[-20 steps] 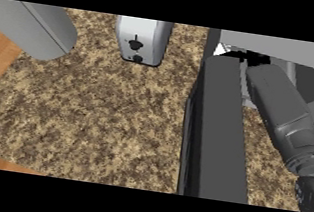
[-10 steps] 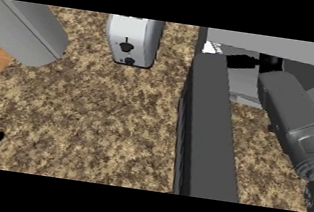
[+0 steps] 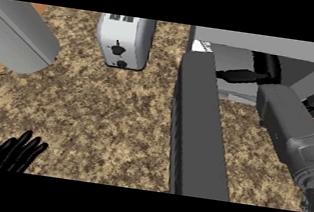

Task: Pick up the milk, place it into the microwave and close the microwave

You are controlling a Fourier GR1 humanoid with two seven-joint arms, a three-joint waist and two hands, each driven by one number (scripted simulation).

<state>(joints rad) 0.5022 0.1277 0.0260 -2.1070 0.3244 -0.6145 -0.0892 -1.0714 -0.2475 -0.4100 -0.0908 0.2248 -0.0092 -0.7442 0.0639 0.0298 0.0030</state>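
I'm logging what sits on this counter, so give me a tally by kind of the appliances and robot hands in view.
Toasters: 1, the toaster at the back.
Microwaves: 1, the microwave, its microwave door swung open.
Hands: 2, the left hand moving in low at the left and the right hand reaching inside the microwave.
Total: 4

Left hand [image 3: 15, 155] is moving in at the lower left corner of the head view, black fingers straight and a bit fanned, pointing up and to the right, holding nothing. No forearm showing on that side.

The right arm is stretched way out, grey forearm [image 3: 294, 132] running up from the lower right corner toward the top middle, with the black wrist section at the upper end. The right hand [image 3: 242, 75] sits at the far end, black, reaching leftward; can't make out how it's set.
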